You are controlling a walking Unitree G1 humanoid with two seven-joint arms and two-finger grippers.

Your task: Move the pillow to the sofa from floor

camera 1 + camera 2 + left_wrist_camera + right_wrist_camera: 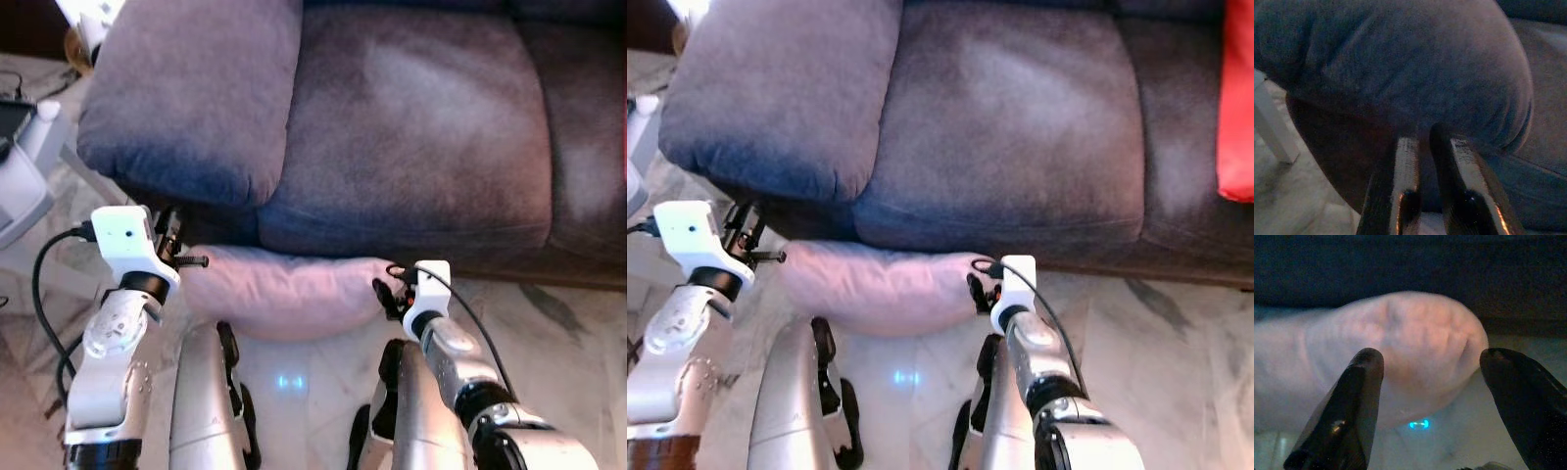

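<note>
Here, one pink pillow [279,291] lies between two end effectors: right end effector [1427,382] spread wide, left end effector [1425,147] nearly closed.

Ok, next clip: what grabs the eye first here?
A pale pink pillow lies on the marble floor, tucked against the front of a big grey sofa. The right pincer is open around the pillow's end, and the left pincer is near its other end.
</note>
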